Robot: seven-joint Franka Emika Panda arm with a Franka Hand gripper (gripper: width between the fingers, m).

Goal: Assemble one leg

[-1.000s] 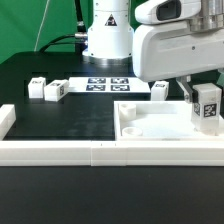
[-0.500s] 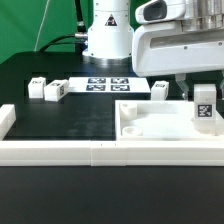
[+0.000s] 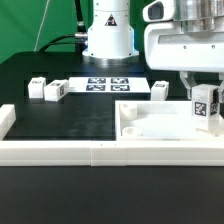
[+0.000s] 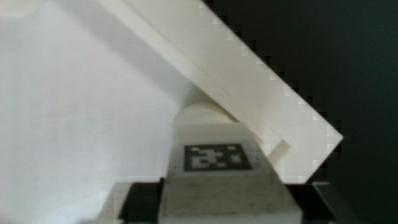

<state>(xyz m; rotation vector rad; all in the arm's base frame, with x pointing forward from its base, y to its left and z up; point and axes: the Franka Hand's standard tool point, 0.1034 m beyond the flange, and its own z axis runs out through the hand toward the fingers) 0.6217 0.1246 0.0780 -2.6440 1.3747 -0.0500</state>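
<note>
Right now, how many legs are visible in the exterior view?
4. Leg one and leg two sit side by side at the exterior view's left; leg three lies beside the marker board; leg four is held in the gripper over the tabletop. Others may be hidden.

Exterior view low, frontal, wrist view close overhead, leg (image 3: 206, 104) shared

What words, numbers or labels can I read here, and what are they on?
No readable words, numbers or brand names anywhere.
There are only black-and-white square marker tags, which are patterns and not text. They sit on the leg held in the gripper, on the loose legs and on the marker board.
</note>
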